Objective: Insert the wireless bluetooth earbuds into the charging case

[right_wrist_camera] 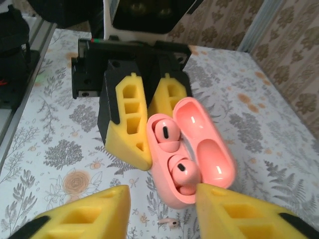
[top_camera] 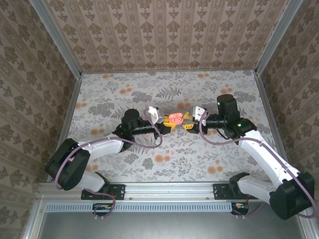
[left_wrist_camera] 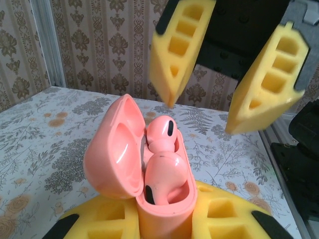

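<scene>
- The open charging case [top_camera: 175, 118], earbuds [right_wrist_camera: 167, 133] seated, was clamped steady by the left gripper [top_camera: 164, 122].
- At its 3 o'clock the right gripper [top_camera: 187, 120] was spread apart, seemingly readied to close the lid.

Premises: a purpose-built robot test cell of the laboratory kind, not a lived-in room. Evidence: upright panels papered in beige damask-pattern wallpaper [top_camera: 164, 35] enclose the work surface on three sides and are held in bare aluminium corner posts [top_camera: 56, 37]. The flat table carries a grey-leaf and orange-flower printed covering [top_camera: 164, 167]. A slotted aluminium rail [top_camera: 169, 188] runs along the near edge, bearing the black bolted bases [top_camera: 110, 191] of two white-and-black robot arms [top_camera: 99, 147], with lilac cables [top_camera: 203, 133] exposed.
</scene>
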{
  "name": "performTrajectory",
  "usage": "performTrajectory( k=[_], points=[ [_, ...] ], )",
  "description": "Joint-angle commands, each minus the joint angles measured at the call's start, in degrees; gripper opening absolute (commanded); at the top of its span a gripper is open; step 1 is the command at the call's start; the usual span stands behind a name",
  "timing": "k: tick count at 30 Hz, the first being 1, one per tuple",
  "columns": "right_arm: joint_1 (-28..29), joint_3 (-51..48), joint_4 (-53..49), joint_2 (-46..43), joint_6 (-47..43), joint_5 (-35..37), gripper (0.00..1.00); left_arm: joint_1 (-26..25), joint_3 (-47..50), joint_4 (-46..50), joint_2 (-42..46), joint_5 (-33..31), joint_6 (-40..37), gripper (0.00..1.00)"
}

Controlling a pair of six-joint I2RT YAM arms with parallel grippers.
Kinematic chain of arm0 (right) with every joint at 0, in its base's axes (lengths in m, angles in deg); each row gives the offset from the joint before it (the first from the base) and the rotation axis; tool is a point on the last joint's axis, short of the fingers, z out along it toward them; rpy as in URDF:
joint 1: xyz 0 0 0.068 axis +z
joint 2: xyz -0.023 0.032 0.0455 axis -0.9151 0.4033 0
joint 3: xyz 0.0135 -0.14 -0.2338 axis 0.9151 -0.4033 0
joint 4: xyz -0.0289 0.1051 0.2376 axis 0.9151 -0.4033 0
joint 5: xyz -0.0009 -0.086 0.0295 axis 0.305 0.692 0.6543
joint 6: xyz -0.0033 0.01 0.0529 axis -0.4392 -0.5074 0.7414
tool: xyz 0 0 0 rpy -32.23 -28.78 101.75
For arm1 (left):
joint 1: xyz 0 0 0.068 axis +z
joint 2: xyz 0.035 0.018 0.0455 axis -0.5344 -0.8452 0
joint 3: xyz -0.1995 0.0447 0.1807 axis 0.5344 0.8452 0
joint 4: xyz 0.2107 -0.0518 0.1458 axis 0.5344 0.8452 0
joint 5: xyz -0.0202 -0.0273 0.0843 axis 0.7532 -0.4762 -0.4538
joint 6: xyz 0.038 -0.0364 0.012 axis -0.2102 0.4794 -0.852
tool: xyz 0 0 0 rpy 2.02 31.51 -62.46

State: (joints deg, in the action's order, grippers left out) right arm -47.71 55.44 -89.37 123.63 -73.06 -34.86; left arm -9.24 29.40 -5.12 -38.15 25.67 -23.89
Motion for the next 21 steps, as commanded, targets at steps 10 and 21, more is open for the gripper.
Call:
performTrajectory(
  k=[10,21],
  points=[
    [-2.6,-0.5,2.1,1.4,4.8,-2.8,0.82,0.0,-1.7,-0.7,1.5,3.4,-2.1,0.16],
    [0.4,4.4,1.0,9.7,4.7,-8.0,0.8,-0.1,-1.9,-0.1,1.9,3.5,-2.3,0.16]
  ],
)
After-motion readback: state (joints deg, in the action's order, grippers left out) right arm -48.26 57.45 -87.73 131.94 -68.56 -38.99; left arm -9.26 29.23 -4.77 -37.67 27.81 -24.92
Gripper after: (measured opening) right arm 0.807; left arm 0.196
